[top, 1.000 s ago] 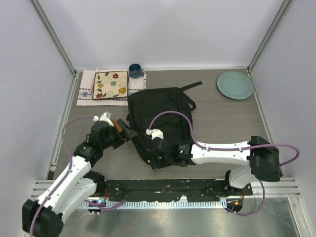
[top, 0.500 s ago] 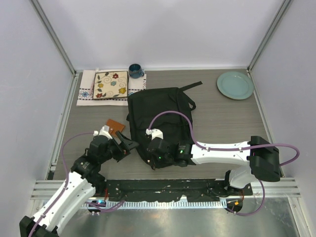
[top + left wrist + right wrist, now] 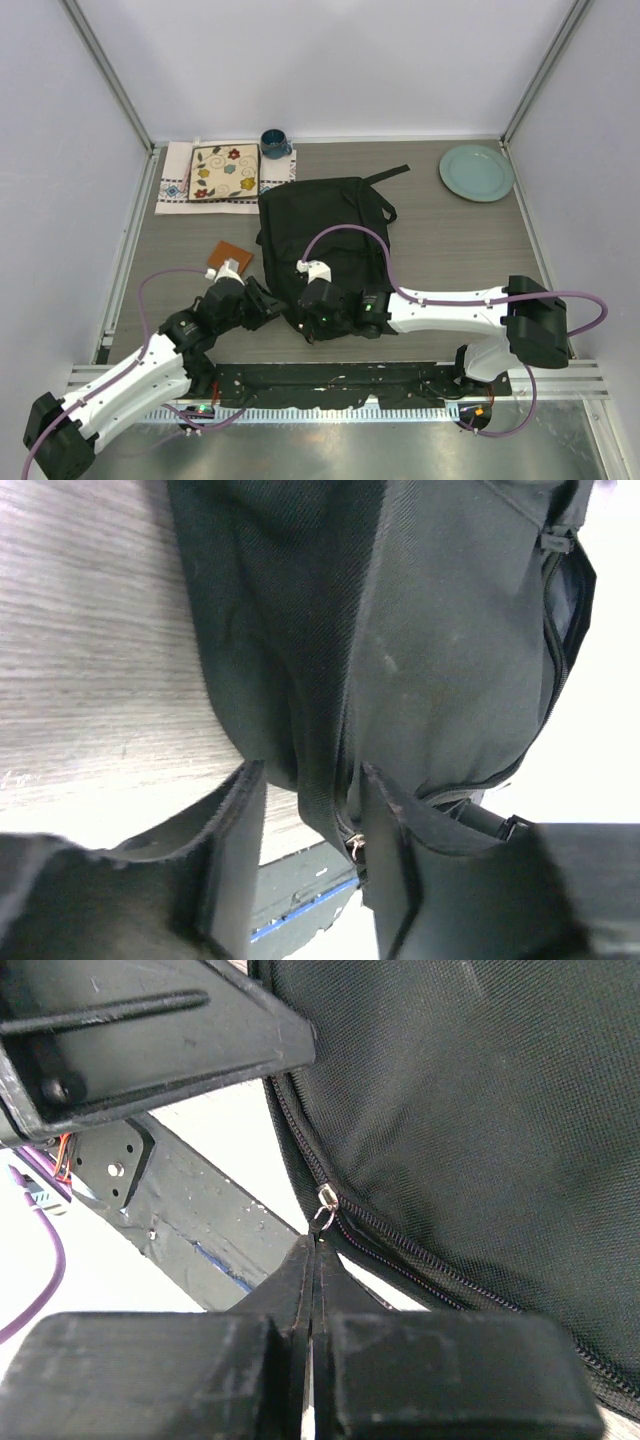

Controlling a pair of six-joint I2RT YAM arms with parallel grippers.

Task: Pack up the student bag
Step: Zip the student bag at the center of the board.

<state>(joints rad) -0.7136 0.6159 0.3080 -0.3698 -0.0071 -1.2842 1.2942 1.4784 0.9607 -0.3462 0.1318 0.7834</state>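
While the large black soft fabric student bag [image 3: 325, 225] lies flat in the middle of the grey wood-grain bench [image 3: 460, 245], both arms work at its lower edge in the overhead view, so the step in hand looks like opening the zip before anything goes in. In the right wrist view the right arm's [image 3: 450, 305] jaws are pressed fully together at the bottom centre of the frame, and they appear to pinch the tab of the small metal zip pull [image 3: 323, 1200], which sits on the dark zip track [image 3: 420, 1260] running down to the lower right. The left arm's [image 3: 150, 365] jaws stand apart. In the left wrist view their black fingers [image 3: 235, 870] straddle a fold of the bag's edge low in the frame, with a strip of bench showing between one finger and the fabric, so nothing is clamped yet. A small flat brown rectangular item [image 3: 226, 254] lies on the bench just left of the bag, above the left wrist, and is probably something to pack. The next move, as I judge it, calls for the left jaws to close on that fold as an anchor. The right jaws can then draw the pull along the track without dragging the whole bag.
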